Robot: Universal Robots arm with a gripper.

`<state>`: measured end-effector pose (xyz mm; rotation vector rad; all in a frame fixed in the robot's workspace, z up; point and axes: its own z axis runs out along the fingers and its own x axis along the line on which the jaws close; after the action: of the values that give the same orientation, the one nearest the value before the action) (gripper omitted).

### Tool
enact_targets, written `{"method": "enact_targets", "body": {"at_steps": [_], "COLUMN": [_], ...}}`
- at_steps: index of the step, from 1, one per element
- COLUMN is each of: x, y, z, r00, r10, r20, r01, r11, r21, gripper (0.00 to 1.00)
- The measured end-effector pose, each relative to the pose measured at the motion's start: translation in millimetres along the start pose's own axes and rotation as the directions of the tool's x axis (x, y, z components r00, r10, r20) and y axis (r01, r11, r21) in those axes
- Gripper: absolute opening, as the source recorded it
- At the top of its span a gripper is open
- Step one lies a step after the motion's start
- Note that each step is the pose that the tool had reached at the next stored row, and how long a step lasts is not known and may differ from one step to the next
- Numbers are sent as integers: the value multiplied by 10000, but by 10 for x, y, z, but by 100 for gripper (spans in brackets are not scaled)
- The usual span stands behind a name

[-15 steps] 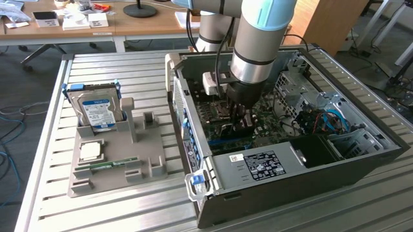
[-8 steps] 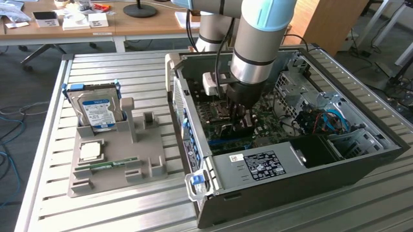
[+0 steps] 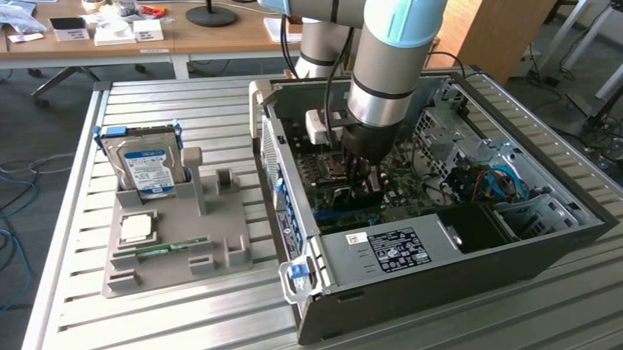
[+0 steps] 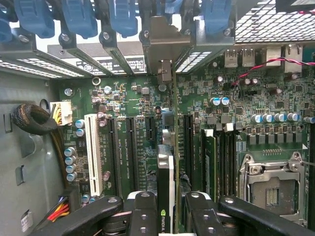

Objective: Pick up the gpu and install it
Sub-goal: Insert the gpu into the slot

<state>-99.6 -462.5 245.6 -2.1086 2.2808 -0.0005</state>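
Observation:
In the wrist view the gpu (image 4: pixel 166 164) stands edge-on between my fingers (image 4: pixel 142 211), its green board and black cooler forming a thin vertical strip. Its silver bracket (image 4: pixel 165 46) reaches the rear slot openings of the case. My gripper (image 4: pixel 166 209) is shut on the card, which sits over a black expansion slot on the green motherboard (image 4: pixel 123 93). In the exterior view the gripper (image 3: pixel 362 179) is down inside the open computer case (image 3: pixel 545 240), just above the motherboard (image 3: pixel 399 193); the card itself is mostly hidden under the arm.
A white slot (image 4: pixel 91 152), memory slots and the bare CPU socket (image 4: pixel 273 184) flank the card. Blue retainer clips (image 4: pixel 74 17) line the case rear. Outside, a grey holder (image 3: pixel 175 248) carries a hard drive (image 3: pixel 146 164), a CPU (image 3: pixel 136 227) and a memory stick (image 3: pixel 165 246).

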Motion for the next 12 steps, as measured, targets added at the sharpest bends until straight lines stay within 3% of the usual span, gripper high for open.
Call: {"method": "enact_targets", "body": {"at_steps": [12], "x": [-1], "y": [-2], "z": [-3], "r00": [9999], "r10": [-112], "r20": [5], "r01": [112], "r11": [9999], "r21": [-2], "gripper": [27]}}
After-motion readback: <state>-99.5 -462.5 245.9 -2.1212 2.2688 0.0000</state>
